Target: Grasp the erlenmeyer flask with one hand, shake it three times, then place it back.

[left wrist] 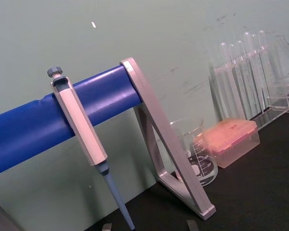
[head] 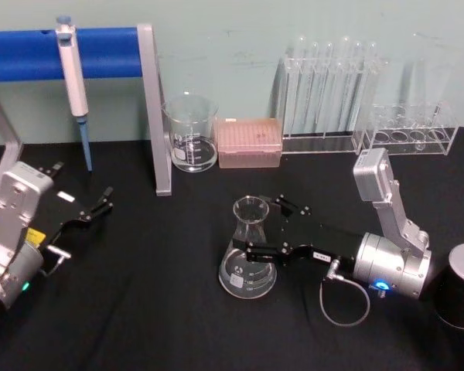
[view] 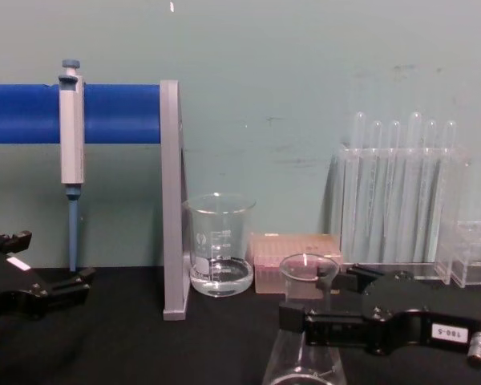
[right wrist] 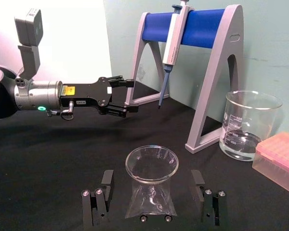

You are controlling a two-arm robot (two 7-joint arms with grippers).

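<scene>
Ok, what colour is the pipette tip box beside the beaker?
Pink, translucent: the pipette tip box shows best in the head view, right of the beaker.

Erlenmeyer flask [head: 248, 259]: clear glossy glass. Table cover [head: 155, 309]: matt black, probably cloth. Right pincer [head: 263, 229]: matt black.

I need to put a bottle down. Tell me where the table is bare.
Bare cloth lies between the left gripper and the flask, and along the near edge. The back is crowded: beaker, pink box, tube racks. The right gripper straddles the flask.
</scene>
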